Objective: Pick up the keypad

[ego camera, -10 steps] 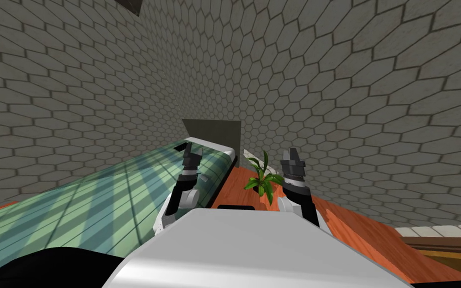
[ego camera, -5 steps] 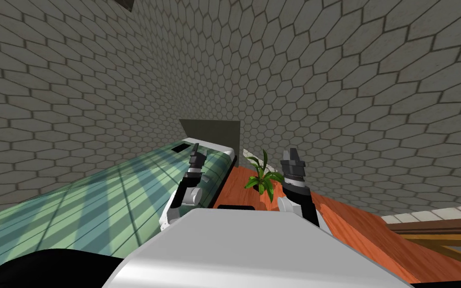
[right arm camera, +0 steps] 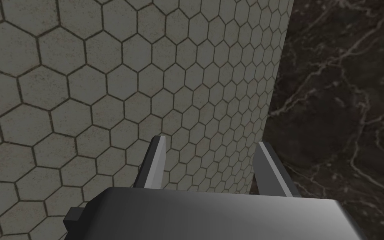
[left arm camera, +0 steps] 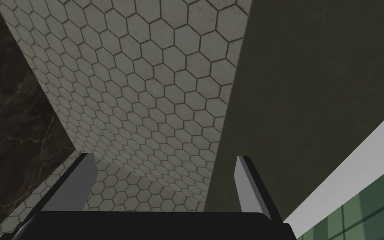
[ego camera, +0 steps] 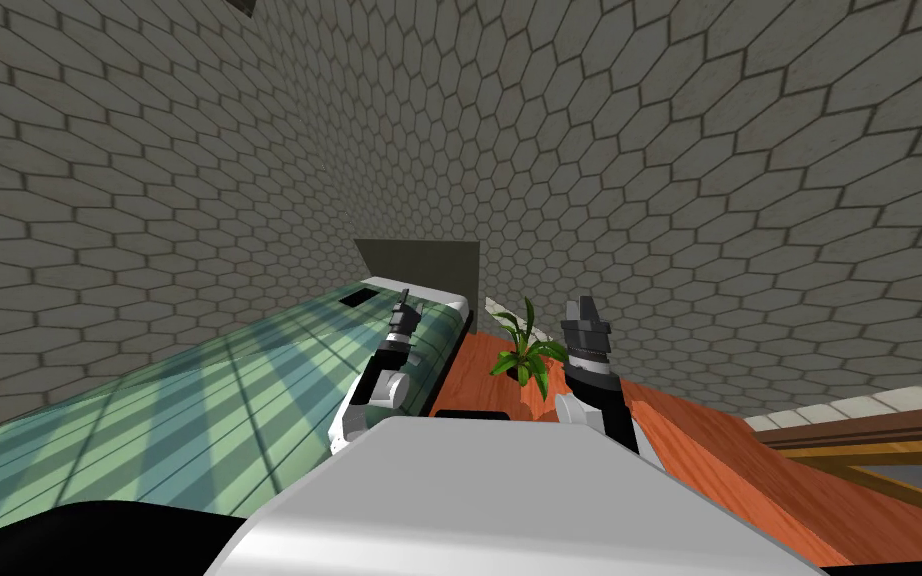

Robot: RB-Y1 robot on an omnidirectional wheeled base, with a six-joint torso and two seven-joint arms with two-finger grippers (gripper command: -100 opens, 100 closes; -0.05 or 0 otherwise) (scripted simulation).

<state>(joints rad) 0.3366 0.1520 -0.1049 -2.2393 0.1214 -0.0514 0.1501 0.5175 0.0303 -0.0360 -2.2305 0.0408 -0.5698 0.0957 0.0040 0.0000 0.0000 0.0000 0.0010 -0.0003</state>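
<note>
Dark keypad point(ego camera: 357, 297) flat on green striped bed point(ego camera: 239, 375) by headboard point(ego camera: 419, 262); left pincer point(ego camera: 404, 298) apart near it, right pincer point(ego camera: 586, 306) apart beside plant point(ego camera: 524, 352); hex-tiled walls point(ego camera: 669, 150)

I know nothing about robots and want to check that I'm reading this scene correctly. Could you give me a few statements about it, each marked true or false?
1. The left claw is open and empty. True.
2. The small dark keypad lies flat on the green striped surface. True.
3. The right claw is clamped on the plant. False: it is open, holds nothing, and stands apart from the plant.
4. The keypad is already lifted in a claw. False: it lies on the green striped surface, off to one side of the left claw, with no fingers around it.
</note>
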